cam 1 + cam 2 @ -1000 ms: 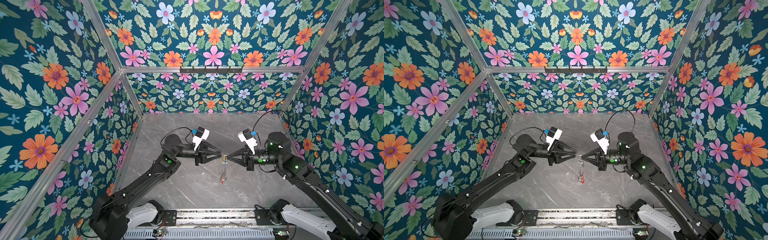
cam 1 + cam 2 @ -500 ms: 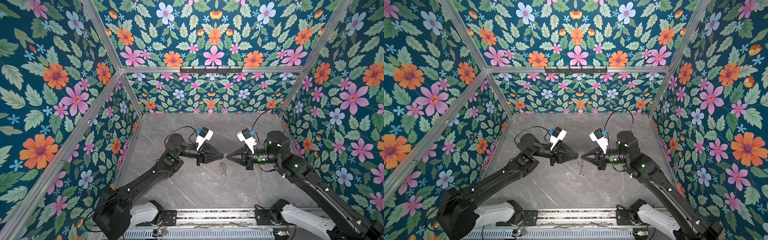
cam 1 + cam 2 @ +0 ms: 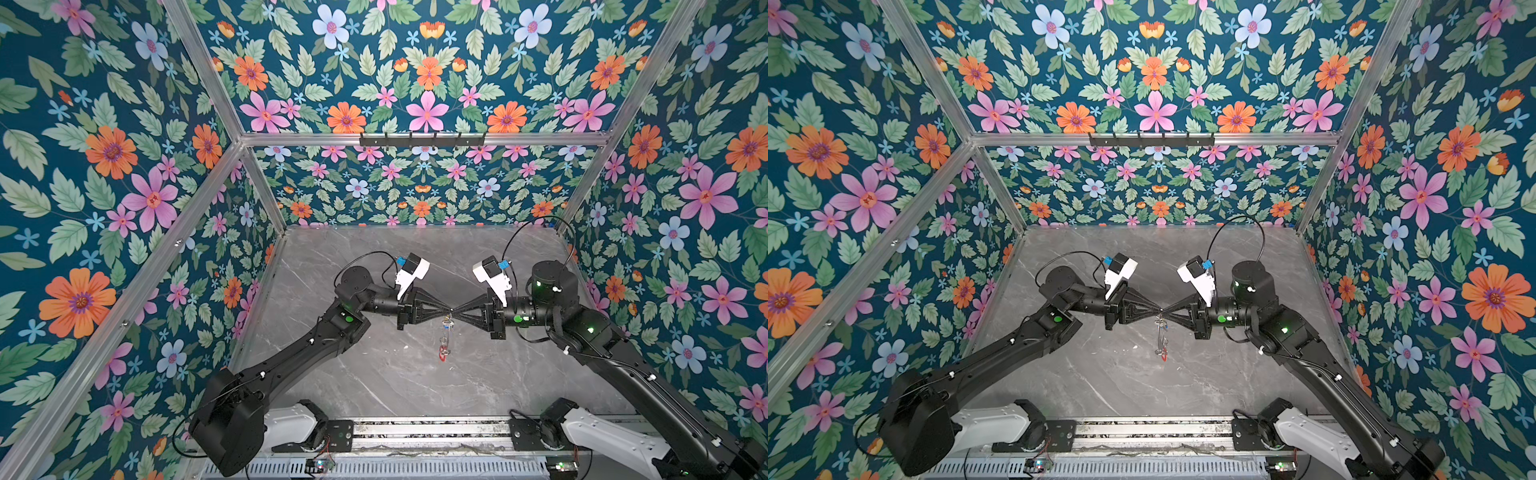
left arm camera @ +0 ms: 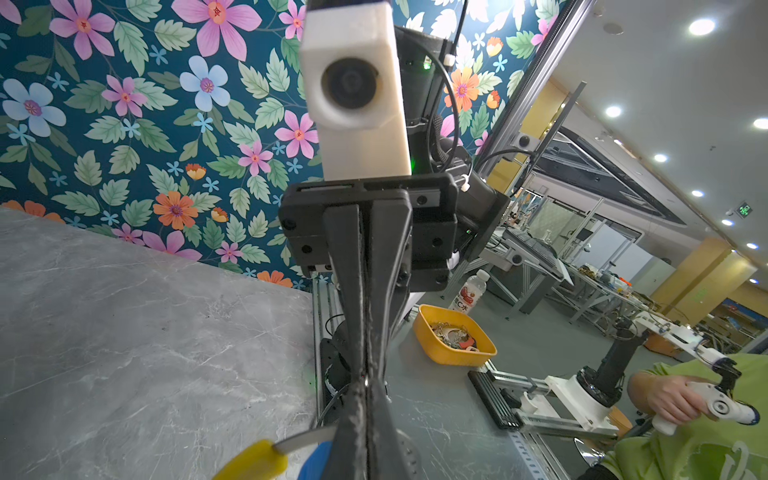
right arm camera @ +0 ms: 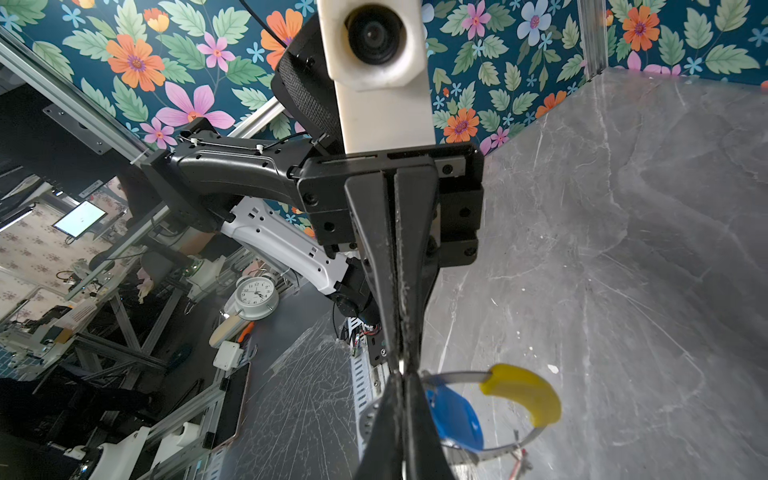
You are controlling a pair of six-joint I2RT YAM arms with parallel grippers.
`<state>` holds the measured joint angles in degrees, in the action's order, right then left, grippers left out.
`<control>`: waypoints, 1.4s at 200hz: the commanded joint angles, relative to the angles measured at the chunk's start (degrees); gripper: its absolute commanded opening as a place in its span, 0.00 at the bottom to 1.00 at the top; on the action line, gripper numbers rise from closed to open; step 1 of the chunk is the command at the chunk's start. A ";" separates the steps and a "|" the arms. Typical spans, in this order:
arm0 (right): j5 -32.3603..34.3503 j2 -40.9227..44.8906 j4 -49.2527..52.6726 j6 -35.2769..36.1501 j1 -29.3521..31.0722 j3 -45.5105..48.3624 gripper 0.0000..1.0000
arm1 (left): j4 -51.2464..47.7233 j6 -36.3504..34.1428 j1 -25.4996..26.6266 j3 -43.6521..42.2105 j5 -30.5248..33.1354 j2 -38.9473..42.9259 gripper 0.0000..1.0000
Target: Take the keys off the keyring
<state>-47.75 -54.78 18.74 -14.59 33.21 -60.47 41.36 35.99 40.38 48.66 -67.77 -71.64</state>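
Both grippers meet tip to tip above the middle of the grey table. The keyring hangs edge-on beneath them, also seen in a top view. My right gripper is shut on the keyring's grey hoop, next to its yellow arc. A key's blue tag lies against the right fingers. The red tag dangles at the bottom. My left gripper is shut at the same spot, with the yellow arc and blue tag beside it. Whether it pinches the hoop or a small ring is hidden.
Flowered walls close in the table on three sides, with a black hook rail on the back wall. The arms' base rail runs along the front edge. Outside the cell stand a yellow bowl of keys and a bottle.
My left gripper has moved right to the right gripper's tips and shut there. The right gripper has stayed shut, and the hanging keyring has swung a little.
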 commanded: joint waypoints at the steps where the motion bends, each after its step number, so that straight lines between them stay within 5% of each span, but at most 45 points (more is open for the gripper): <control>1: 2.57 1.28 -5.96 -1.38 0.19 0.93 0.05 | 2.69 -1.12 0.22 -0.27 0.65 0.57 0.00; 18: 5.12 4.22 -11.59 -3.59 0.25 3.89 0.30 | 5.35 -1.71 0.22 -1.85 3.91 1.74 0.00; 34: 8.36 6.91 -18.25 -6.48 0.34 7.43 0.42 | 11.15 -1.63 0.19 -3.82 6.92 2.67 0.00; 82: 12.77 8.44 -34.76 -17.31 0.36 13.96 0.49 | 35.87 7.00 0.22 -8.13 14.30 0.69 0.00; 132: 8.67 5.78 -43.82 -22.84 0.53 14.86 0.48 | 54.06 17.81 0.22 -7.41 16.77 -5.91 0.00; 250: 5.47 1.83 -43.22 -20.48 3.48 11.91 0.24 | 54.26 18.17 1.16 -7.14 18.65 -7.60 0.00; 280: 4.65 1.56 -42.11 -19.95 3.56 11.43 0.08 | 54.26 18.58 1.19 -6.69 18.75 -8.03 0.00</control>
<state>-41.85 -53.17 -22.55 -35.66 36.62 -48.34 91.72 53.89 41.56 41.45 -49.60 -79.48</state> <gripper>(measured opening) 0.150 0.050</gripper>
